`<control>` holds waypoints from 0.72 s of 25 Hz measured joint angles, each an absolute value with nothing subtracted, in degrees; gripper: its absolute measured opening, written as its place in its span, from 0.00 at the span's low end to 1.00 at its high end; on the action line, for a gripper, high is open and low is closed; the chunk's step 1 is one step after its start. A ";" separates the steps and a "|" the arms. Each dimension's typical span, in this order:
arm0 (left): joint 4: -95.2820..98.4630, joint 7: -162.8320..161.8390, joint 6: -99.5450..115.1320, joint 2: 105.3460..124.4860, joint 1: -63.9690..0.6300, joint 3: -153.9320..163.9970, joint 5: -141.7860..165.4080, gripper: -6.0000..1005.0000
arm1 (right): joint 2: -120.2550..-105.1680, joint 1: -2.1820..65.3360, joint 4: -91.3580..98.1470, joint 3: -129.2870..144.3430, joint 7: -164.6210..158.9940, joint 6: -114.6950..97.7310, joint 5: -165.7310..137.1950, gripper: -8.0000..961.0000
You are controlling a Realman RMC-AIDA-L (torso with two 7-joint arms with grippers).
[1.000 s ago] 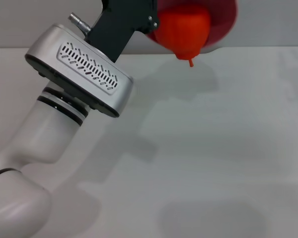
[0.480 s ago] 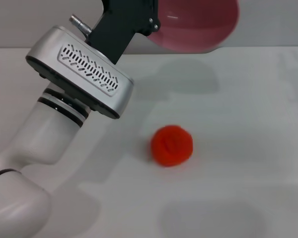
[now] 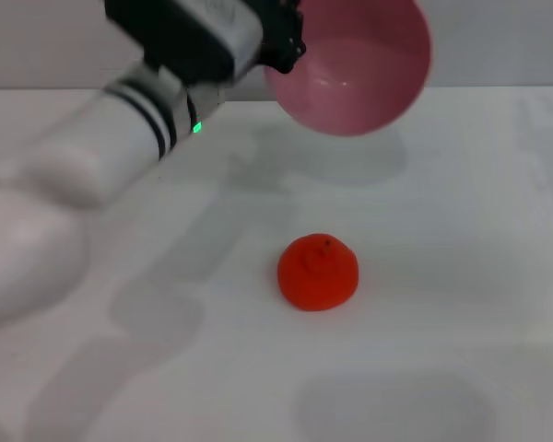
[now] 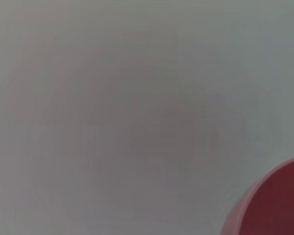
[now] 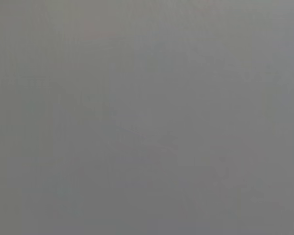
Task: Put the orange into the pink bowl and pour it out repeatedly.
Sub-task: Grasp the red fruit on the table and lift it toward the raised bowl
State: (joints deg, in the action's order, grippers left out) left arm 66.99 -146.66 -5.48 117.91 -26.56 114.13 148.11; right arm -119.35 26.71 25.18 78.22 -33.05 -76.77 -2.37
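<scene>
bowl: pink bowl (image 3: 355,69) held at top centre of frame by the left gripper (image 3: 281,41), tipped, empty
fingers: clamped on its rim, far as I can tell
orange: orange (image 3: 318,271) on the table (image 3: 461,276), mid-frame
risk: it might roll off if nudged during re-pick

the left arm (image 3: 92,157) is smooth glossy white, ringed by two thin black bands, with a small green light; its silver-grey wrist housing ends in a black bracket.
</scene>
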 joint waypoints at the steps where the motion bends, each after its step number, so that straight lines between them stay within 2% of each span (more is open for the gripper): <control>1: 67.86 -147.37 -0.99 117.88 -27.57 112.34 148.01 0.05 | -119.35 26.72 25.06 78.23 -33.05 -76.77 -2.37 0.50; 6: 69.95 -147.22 19.64 117.78 -33.11 102.55 144.45 0.05 | -119.35 26.80 24.05 78.22 -33.12 -76.77 -2.36 0.50; 8: 68.48 -143.13 33.13 117.85 -37.60 94.54 140.04 0.05 | -119.35 26.81 23.87 78.21 -33.35 -76.78 -2.36 0.51; 11: 66.94 -140.54 40.69 117.84 -40.08 89.09 137.52 0.05 | -119.28 26.81 23.75 78.65 -33.83 -76.79 -2.71 0.51; 12: 63.46 -137.49 50.55 117.70 -43.93 81.05 135.46 0.05 | -119.21 26.81 23.74 79.12 -33.87 -76.79 -2.81 0.51; 15: 60.09 -134.88 57.31 117.55 -46.92 74.90 135.43 0.05 | -119.05 26.81 23.68 80.79 -33.92 -76.49 -2.88 0.52; 18: 54.01 -130.74 68.43 116.20 -51.95 62.30 138.54 0.05 | -119.01 26.77 23.65 82.70 -33.91 -76.25 -3.12 0.52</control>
State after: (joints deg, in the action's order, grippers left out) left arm 54.01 -130.74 68.43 116.20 -51.95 62.30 138.54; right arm -119.01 26.77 23.65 82.70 -33.91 -76.25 -3.13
